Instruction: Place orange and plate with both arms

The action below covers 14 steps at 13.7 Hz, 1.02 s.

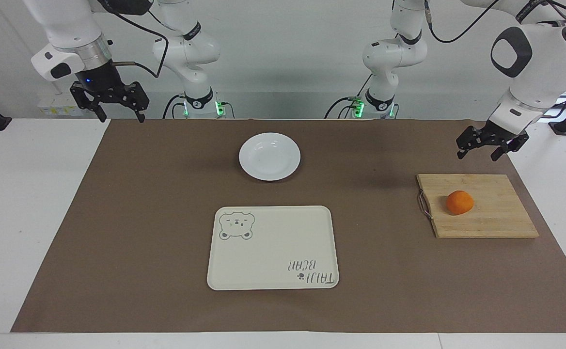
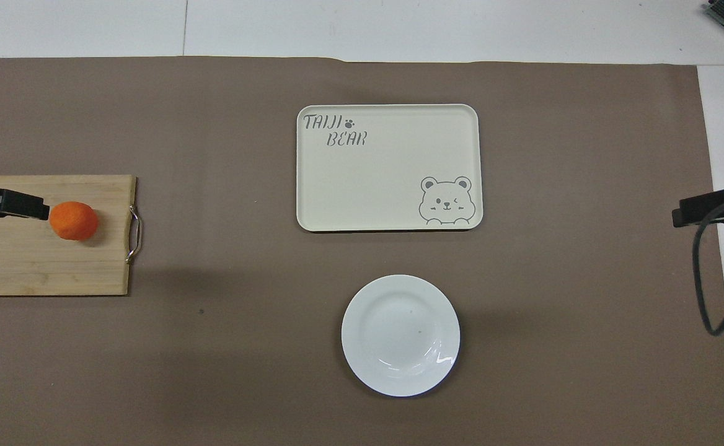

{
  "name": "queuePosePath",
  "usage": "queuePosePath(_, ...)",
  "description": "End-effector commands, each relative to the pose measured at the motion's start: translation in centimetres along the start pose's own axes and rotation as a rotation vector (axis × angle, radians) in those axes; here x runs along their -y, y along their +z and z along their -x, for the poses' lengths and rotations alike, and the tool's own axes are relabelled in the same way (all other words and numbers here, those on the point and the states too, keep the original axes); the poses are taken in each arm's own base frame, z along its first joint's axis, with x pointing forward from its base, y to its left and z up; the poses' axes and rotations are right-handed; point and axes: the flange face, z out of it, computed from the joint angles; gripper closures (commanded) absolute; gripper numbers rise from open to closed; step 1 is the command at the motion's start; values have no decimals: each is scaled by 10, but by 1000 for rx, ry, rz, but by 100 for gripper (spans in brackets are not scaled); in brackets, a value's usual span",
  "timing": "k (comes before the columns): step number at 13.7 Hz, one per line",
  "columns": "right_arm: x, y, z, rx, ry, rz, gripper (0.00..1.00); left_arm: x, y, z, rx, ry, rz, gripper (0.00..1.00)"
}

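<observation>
A brown mat covers most of the white surface. On the mat lie 3 things well apart. A cream rectangular tray with a bear print and the words "TAIJI BEAR" sits in the middle. A wooden cutting board with a metal handle on its tray-facing edge lies toward the left arm's end of the surface.

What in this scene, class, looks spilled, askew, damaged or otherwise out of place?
Nothing stands out. The orange sits whole on the cutting board, the plate lies flat and bare, and the tray lies square to the brown mat. The left gripper hangs open above the board; the right gripper waits, open.
</observation>
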Motion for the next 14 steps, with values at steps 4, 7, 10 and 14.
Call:
queuePosePath(4, -4, 0, 8, 7, 8, -10, 0, 18, 56, -2, -35, 6, -21, 0)
queuePosePath(7, -4, 0, 8, 7, 8, -10, 0, 25, 94, -14, -9, 18, -11, 0)
queuePosePath(10, -4, 1, 8, 9, 8, -10, 0, 39, 122, -17, -17, -3, -12, 0)
queuePosePath(14, -5, 1, 8, 10, 9, -11, 0, 41, 157, -19, -24, 5, -12, 0)
